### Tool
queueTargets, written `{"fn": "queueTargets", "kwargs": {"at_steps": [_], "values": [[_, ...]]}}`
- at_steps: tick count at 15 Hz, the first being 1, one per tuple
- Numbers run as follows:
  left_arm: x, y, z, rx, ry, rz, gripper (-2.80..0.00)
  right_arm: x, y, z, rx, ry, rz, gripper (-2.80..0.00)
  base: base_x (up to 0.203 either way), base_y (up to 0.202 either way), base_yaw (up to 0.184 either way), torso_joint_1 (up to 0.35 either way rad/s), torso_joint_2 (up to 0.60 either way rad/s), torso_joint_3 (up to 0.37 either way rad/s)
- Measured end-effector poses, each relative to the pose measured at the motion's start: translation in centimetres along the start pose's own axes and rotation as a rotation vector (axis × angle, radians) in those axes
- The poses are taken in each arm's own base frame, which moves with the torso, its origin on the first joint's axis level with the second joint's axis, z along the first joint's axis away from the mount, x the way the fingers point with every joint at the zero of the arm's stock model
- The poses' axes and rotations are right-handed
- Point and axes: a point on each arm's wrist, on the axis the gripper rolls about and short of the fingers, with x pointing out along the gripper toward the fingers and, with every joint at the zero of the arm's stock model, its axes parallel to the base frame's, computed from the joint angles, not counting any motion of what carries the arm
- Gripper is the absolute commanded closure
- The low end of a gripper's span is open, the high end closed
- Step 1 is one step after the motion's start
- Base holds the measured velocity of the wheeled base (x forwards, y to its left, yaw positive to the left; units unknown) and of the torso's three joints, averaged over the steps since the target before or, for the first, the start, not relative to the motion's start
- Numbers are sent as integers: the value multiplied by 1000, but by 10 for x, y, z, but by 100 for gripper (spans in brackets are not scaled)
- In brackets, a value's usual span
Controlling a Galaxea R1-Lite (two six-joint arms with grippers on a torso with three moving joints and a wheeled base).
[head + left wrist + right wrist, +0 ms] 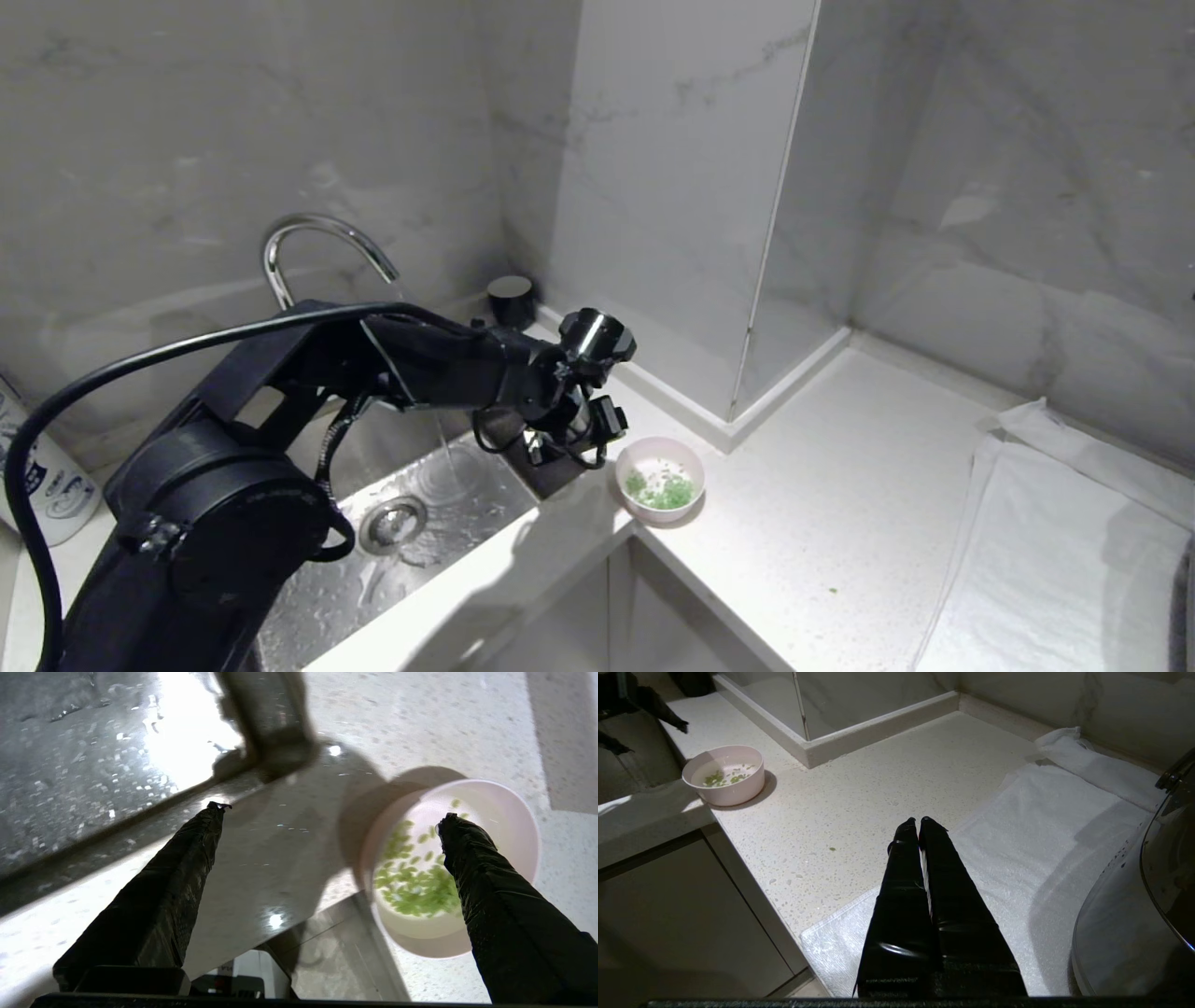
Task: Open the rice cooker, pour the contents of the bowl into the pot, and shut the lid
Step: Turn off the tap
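Observation:
The small pale pink bowl stands on the speckled counter at the corner beside the sink. Green bits lie scattered on its white inside. My left gripper hovers open just on the sink side of the bowl, holding nothing. In the left wrist view one finger lines up over the bowl's inside, and the other over the counter strip by the sink. My right gripper is shut and empty above the white towel. The rice cooker, its pot and its lid are out of view.
A steel sink with a curved tap lies under my left arm; a thin stream of water runs from the tap. A white towel covers the counter at the right. A shiny steel pan stands on it. A dark cylinder stands behind the sink.

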Motion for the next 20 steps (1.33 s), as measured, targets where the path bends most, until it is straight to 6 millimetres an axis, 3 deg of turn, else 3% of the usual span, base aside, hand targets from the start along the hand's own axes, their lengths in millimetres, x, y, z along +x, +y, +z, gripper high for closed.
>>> {"fn": "queueTargets", "kwargs": {"at_steps": [10,15,20], "values": [[-40,143,54,-152,-78,149,-280,0,0,0,-1,0,-1,0,0,0,0,0,0,0],[-51,212,92,-265,-180,183,-280,0,0,0,0,0,0,0,0,0,0,0,0,0],[-54,266,118,-331,-267,239,-280,0,0,0,0,0,0,0,0,0,0,0,0,0]]}}
